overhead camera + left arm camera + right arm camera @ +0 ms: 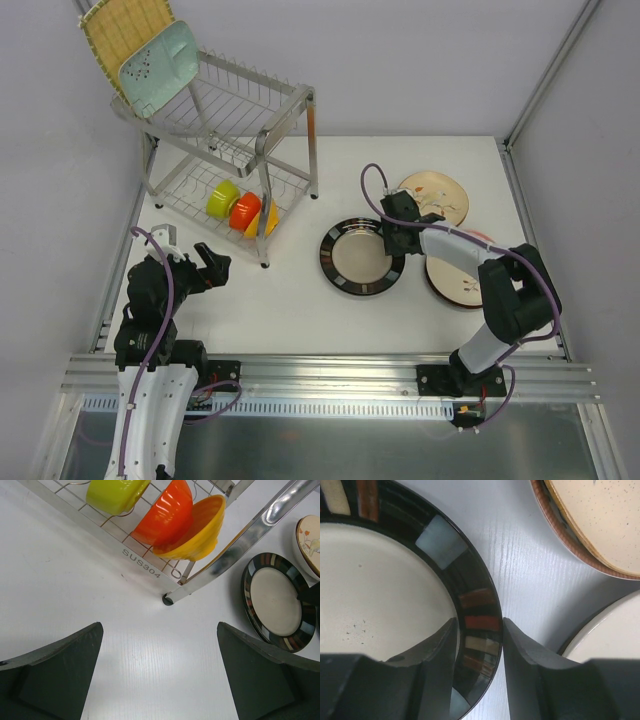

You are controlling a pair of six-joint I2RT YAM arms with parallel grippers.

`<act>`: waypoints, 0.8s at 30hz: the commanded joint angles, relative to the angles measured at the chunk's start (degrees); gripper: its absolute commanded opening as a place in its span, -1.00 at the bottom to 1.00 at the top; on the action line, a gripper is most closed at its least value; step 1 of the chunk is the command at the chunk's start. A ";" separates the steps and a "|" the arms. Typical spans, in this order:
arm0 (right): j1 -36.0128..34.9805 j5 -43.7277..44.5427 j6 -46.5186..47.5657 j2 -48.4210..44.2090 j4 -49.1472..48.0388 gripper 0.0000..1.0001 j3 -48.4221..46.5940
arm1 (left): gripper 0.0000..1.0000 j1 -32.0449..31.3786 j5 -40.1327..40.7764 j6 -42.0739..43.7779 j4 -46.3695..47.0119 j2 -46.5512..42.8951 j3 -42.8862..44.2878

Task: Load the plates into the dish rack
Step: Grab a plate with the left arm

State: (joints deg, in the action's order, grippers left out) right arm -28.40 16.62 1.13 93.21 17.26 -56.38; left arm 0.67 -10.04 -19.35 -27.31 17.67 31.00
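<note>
The round dark-rimmed cream plate lies flat in the middle of the table. My right gripper straddles its right rim, and in the right wrist view the gripper has one finger inside the plate and one against its outer edge, shut on the rim. The dish rack stands at the back left, with a square yellow plate and a pale teal plate upright at the left end of its upper tier. My left gripper hovers open over bare table in front of the rack, and the same gripper holds nothing.
Green, orange and yellow bowls sit in the rack's lower tier. A cream floral plate lies at the back right, and another plate lies partly under my right arm. The rack's leg stands just ahead of my left gripper.
</note>
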 commanded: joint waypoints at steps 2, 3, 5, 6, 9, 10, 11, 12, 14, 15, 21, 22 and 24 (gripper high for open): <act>-0.86 6.67 2.13 -0.48 3.84 -0.32 -1.54 | 0.98 -0.49 -0.86 -0.33 0.94 0.17 0.37; -1.04 7.36 2.21 -0.75 4.36 -0.33 -1.89 | 0.98 -0.49 -0.77 -0.33 0.94 0.08 0.37; -1.65 8.42 2.30 -0.75 5.15 -0.35 -2.68 | 0.98 -0.49 -0.68 -0.33 0.94 0.08 0.37; -1.83 9.56 2.48 -0.83 5.94 -0.36 -2.94 | 0.98 -0.49 -0.85 -0.33 0.94 0.08 0.37; -2.71 11.76 2.57 -1.10 7.17 -0.42 -3.91 | 0.98 -0.40 -0.86 -0.33 0.86 -0.01 0.37; -2.97 12.11 2.65 -1.27 7.44 -0.42 -4.17 | 0.98 -0.49 -0.94 -0.33 0.86 -0.01 0.37; -3.06 12.47 2.57 -1.28 7.79 -0.42 -4.35 | 0.98 -0.49 -0.94 -0.33 0.86 -0.09 0.37; -3.15 13.25 2.57 -1.28 8.40 -0.42 -4.79 | 0.98 -0.49 -0.86 -0.33 0.94 -0.09 0.37; -3.32 13.61 2.57 -1.36 8.93 -0.43 -5.14 | 0.98 -0.40 -0.94 -0.33 0.86 -0.09 0.37; -3.41 14.05 2.65 -1.45 9.37 -0.43 -5.40 | 0.98 -0.49 -0.86 -0.33 0.86 -0.27 0.37; -3.50 16.42 2.30 -3.38 11.65 -0.50 -5.76 | 0.98 -0.49 -0.68 -0.33 0.86 -0.44 0.28; -3.41 16.69 2.22 -3.65 12.01 -0.50 -5.67 | 0.98 -0.49 -0.68 -0.33 0.86 -0.44 0.28; -3.41 17.04 2.13 -4.70 12.54 -0.51 -5.58 | 0.98 -0.49 -0.59 -0.33 0.86 -0.44 0.28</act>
State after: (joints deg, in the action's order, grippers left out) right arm -31.92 28.14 1.96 91.70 25.43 -60.53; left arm 0.67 -10.02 -19.35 -27.31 17.65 31.00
